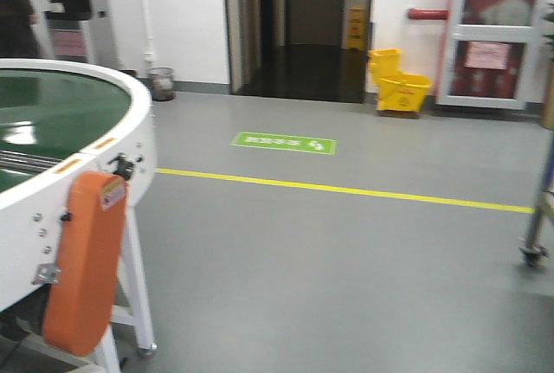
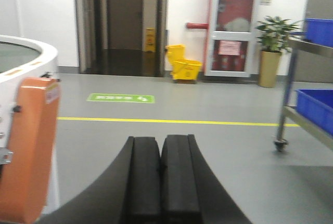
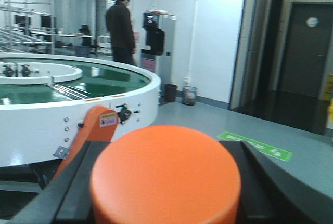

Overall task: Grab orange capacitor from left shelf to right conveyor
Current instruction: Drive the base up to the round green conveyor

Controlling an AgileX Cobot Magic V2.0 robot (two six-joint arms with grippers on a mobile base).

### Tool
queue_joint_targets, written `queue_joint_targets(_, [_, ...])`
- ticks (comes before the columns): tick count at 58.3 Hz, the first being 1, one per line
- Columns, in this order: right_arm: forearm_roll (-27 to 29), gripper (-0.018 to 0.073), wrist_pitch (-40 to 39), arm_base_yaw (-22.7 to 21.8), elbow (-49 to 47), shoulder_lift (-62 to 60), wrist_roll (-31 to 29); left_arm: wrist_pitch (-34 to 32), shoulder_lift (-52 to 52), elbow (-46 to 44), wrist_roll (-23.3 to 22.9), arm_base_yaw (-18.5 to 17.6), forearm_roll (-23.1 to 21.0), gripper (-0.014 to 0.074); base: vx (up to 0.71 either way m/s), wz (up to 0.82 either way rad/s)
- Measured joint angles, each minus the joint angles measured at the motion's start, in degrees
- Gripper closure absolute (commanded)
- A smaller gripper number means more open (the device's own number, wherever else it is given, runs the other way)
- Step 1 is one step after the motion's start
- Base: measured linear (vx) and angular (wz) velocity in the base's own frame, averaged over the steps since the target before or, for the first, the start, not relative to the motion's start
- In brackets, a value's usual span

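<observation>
Right gripper [image 3: 166, 198] clamps the orange capacitor [image 3: 165, 174], whose round end fills the wrist view. The green-belted conveyor [image 3: 104, 107] curves away to the left beyond it. Left gripper [image 2: 160, 182] is pinched together, empty, with the shelf [image 2: 312, 112] far right.

The orange capacitor [image 3: 165, 174] shows a bright orange top. The right conveyor [image 3: 78, 112] has a glossy dark green belt and a white rim, with an orange housing [image 1: 85, 260]. The floor [image 1: 346, 286] is grey, crossed by a yellow line [image 1: 346, 189] near a green sign [image 1: 284, 143]. The mop bucket [image 1: 396, 86] is yellow. The left shelf [image 2: 287, 94] is silvery steel with blue bins [image 2: 316, 108].
</observation>
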Motion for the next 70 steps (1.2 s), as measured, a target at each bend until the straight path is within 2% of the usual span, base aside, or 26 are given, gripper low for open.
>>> queue_joint_targets(70, [0.0, 0.0567, 0.0, 0.0, 0.0, 0.0, 0.0, 0.0, 0.0, 0.0, 0.0, 0.0, 0.0, 0.0603, 0.41, 0.52])
